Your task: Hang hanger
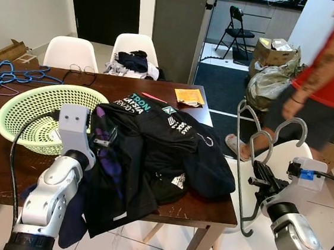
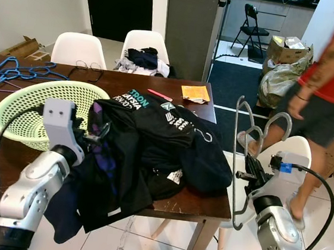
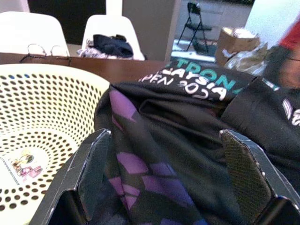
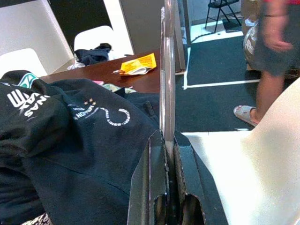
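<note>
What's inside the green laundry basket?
The green basket shows only a sticker on its perforated floor; the black clothes lying against its right side hide that part.

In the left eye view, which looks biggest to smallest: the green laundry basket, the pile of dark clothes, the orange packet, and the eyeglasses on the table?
1. Pile of dark clothes, spread over the table's near right part.
2. Green laundry basket.
3. Orange packet and eyeglasses: both look small and about alike, and both lie far from the camera, so their order is unsure.
</note>
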Available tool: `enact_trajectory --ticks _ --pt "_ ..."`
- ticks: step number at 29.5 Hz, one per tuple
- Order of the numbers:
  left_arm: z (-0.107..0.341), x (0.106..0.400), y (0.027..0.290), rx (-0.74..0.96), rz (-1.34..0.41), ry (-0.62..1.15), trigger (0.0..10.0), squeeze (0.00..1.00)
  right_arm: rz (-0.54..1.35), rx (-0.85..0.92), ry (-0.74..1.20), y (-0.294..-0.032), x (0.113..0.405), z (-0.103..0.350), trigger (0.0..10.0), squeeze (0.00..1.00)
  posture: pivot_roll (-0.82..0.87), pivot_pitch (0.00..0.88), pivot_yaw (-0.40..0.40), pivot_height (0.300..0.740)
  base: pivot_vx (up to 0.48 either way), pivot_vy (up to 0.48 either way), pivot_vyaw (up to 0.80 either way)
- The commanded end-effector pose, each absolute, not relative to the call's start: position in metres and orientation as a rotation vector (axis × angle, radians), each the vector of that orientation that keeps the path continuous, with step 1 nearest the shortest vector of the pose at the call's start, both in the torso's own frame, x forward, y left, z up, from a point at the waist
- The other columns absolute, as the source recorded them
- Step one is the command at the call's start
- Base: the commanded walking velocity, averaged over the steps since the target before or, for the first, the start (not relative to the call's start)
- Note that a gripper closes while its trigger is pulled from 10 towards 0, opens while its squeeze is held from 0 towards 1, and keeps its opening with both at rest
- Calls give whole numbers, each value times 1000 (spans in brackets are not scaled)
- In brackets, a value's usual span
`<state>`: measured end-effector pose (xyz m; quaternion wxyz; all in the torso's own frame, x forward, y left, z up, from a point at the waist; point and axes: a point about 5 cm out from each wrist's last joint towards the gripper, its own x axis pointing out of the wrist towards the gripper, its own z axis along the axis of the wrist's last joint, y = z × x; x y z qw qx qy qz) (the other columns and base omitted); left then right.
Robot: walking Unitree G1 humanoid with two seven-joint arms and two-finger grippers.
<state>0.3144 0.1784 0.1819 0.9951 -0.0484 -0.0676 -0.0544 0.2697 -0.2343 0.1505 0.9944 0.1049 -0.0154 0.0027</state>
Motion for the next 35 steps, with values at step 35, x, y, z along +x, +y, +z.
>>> enact_trajectory --ticks 35 --pt "212 403 224 -221 23 86 10000 0 4 171 -28 -246 263 159 10000 0 -52 56 -44 740 0 0 0"
